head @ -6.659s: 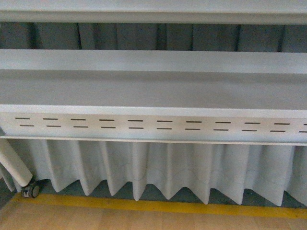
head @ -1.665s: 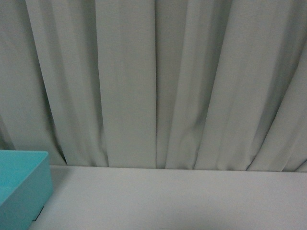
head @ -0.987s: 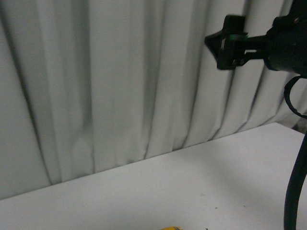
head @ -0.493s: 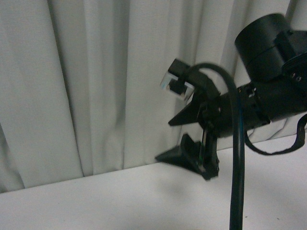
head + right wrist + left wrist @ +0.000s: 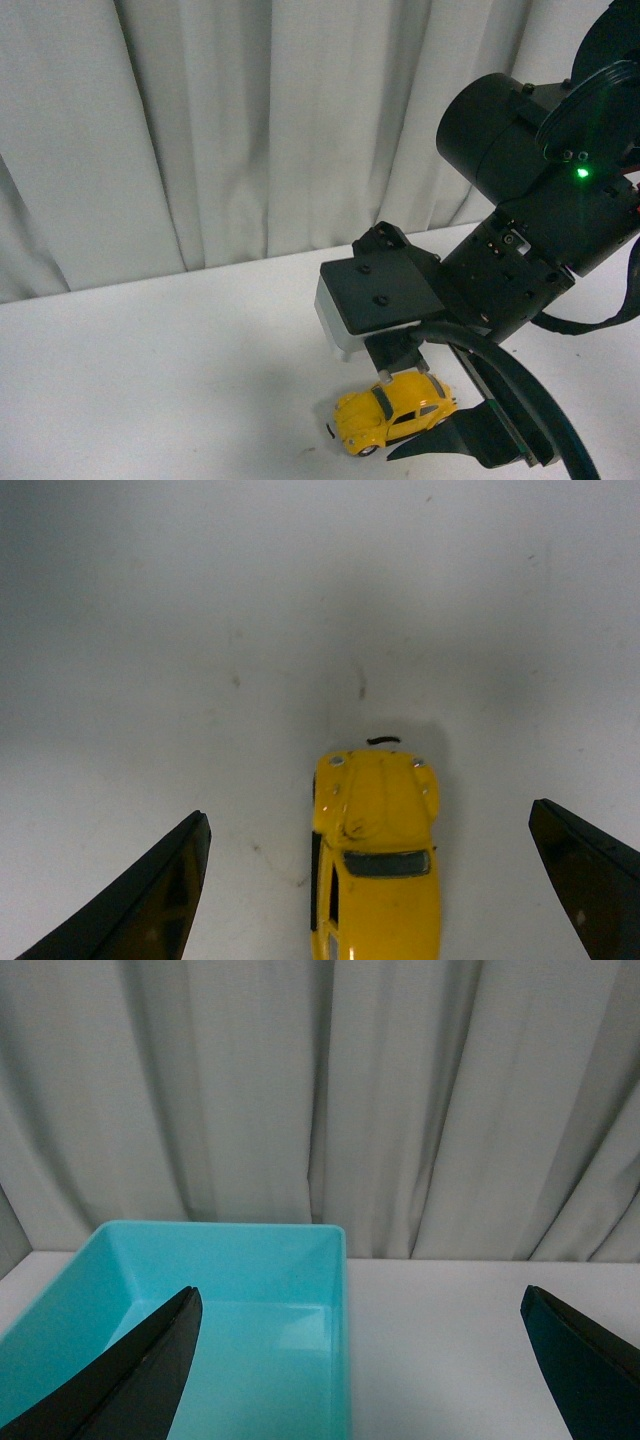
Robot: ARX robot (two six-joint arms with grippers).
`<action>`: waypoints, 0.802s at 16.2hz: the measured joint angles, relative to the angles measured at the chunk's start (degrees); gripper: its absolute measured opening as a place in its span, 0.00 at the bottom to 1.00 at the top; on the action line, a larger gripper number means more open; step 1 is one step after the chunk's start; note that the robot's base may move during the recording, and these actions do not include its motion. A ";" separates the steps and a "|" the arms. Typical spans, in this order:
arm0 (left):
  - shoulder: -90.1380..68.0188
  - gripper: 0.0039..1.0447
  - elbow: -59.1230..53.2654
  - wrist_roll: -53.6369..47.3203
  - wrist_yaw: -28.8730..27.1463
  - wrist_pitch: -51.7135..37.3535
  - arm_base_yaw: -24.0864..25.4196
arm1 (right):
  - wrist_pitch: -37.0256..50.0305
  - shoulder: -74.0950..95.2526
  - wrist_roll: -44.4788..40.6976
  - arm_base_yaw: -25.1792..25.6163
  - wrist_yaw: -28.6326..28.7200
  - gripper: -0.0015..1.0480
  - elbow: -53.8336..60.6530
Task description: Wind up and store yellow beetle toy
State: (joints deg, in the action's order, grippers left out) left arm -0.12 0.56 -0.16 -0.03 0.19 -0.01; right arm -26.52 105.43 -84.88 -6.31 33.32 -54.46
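Note:
The yellow beetle toy [image 5: 392,410] stands on its wheels on the white table [image 5: 160,370], low in the front view, right under my right arm. In the right wrist view the yellow beetle toy [image 5: 374,850] lies between the fingers, hood pointing away from the wrist. My right gripper [image 5: 370,880] is open, one black finger on each side, neither touching the car. My left gripper [image 5: 365,1360] is open too and holds nothing. It hangs over the right wall of a turquoise bin [image 5: 150,1260] and the bare table beside it.
A pale curtain [image 5: 200,130] hangs along the table's far edge. The right arm's black body and cable [image 5: 540,210] fill the right side of the front view. The turquoise bin's inside shows nothing in it.
The front view has swung from a shelf unit to the table and curtain. The right arm has come down over the table, and the yellow car now shows beneath it.

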 joint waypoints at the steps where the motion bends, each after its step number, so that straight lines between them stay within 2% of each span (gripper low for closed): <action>1: 0.00 0.94 0.00 0.00 0.00 0.00 0.00 | -0.28 1.33 -2.60 0.37 -1.14 0.94 0.00; 4: 0.00 0.94 0.00 0.00 0.00 -0.02 0.00 | -0.85 3.87 -5.77 1.20 -1.86 0.94 -0.42; 13: 0.00 0.94 0.00 0.00 -0.02 -0.02 0.00 | -3.39 8.35 -7.26 4.11 -5.07 0.94 -3.10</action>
State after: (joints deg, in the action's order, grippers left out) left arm -0.12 0.56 -0.16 -0.05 0.16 -0.01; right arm -29.91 113.78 -92.14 -2.20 28.25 -57.56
